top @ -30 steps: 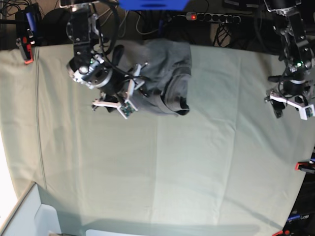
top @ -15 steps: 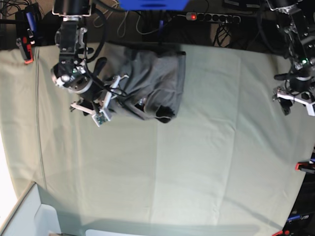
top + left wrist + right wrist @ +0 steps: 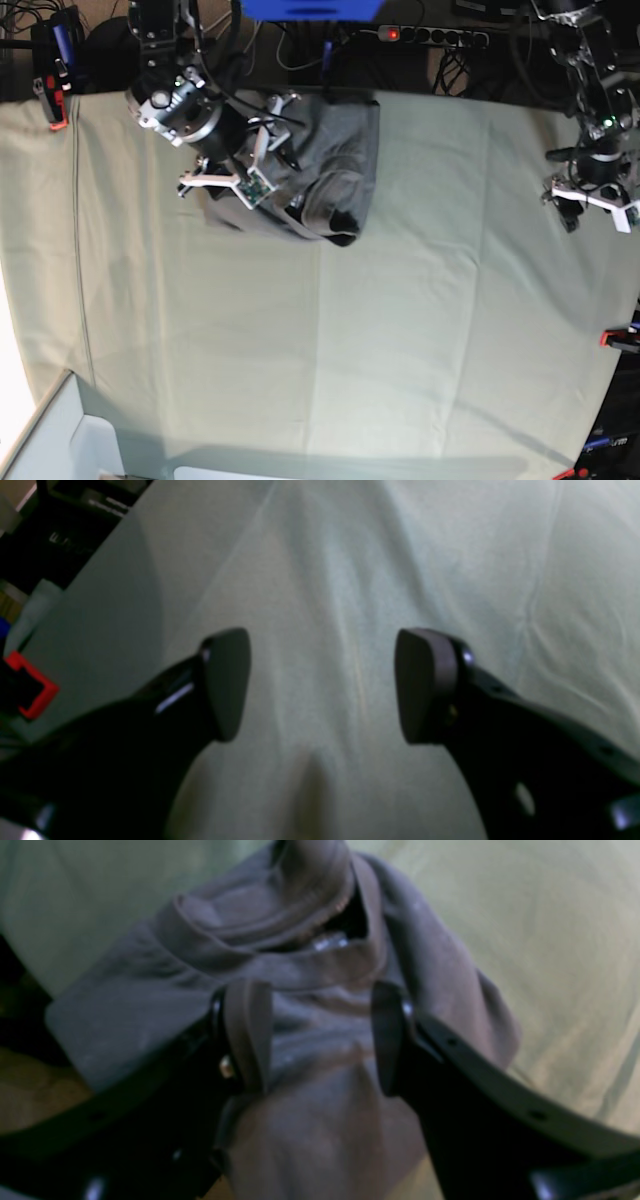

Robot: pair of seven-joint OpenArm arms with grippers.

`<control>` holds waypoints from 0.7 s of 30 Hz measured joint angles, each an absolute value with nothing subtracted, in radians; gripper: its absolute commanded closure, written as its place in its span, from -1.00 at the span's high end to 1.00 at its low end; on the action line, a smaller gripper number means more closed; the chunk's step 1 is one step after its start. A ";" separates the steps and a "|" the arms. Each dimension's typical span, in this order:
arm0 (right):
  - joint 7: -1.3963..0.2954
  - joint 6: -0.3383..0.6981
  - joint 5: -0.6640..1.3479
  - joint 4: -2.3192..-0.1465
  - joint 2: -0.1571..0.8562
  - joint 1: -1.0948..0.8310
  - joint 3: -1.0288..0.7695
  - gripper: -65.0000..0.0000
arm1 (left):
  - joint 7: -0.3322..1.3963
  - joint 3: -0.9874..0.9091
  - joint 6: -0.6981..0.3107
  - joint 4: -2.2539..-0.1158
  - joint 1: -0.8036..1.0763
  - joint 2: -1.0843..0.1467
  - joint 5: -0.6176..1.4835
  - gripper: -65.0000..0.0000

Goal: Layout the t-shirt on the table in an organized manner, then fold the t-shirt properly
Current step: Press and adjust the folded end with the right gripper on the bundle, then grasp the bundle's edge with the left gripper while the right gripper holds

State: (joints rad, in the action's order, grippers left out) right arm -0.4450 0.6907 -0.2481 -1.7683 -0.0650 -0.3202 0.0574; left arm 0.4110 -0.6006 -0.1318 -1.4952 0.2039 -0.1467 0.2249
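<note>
So the table fills pretty much the whole base view, pale green cloth with a few creases, and nearly all of it is bare. The t-shirt is bunched up in a dark grey heap in the upper left of that frame, right against the far edge of the table. It's nowhere near spread out: folds piled on folds, one lump sticking out toward the middle.

The right claw sits right over the left part of the heap in the base view. From the right wrist camera you can see its two fingers standing apart with grey fabric in the gap between them and under them, and the collar and a small pale label just beyond. It looks open around the cloth rather than pinching it, but the picture is blurry so I can't tell if any fabric is actually caught.

The left claw is way off at the right edge of the base view, well apart from the shirt. In its own camera the fingers are spread wide over bare green cloth, holding nothing.

My read: this is very early. Layout isn't done, folding hasn't begun, everything's still ahead.
</note>
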 measured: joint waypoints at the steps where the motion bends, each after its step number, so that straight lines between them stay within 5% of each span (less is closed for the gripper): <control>1: -0.446 0.691 -0.251 -1.768 -0.069 -0.325 0.071 -0.10 | 0.412 -0.601 -0.132 -1.495 0.204 -0.141 0.224 0.35; 8: -0.445 0.691 -0.247 -1.647 -0.077 -0.359 0.225 -0.10 | 0.409 -0.521 -0.131 -1.509 0.186 -0.127 0.224 0.35; 21: -0.442 0.691 -0.246 -1.564 -0.075 -0.341 0.275 -0.10 | 0.414 -0.020 -0.134 -1.605 0.147 -0.024 0.225 0.35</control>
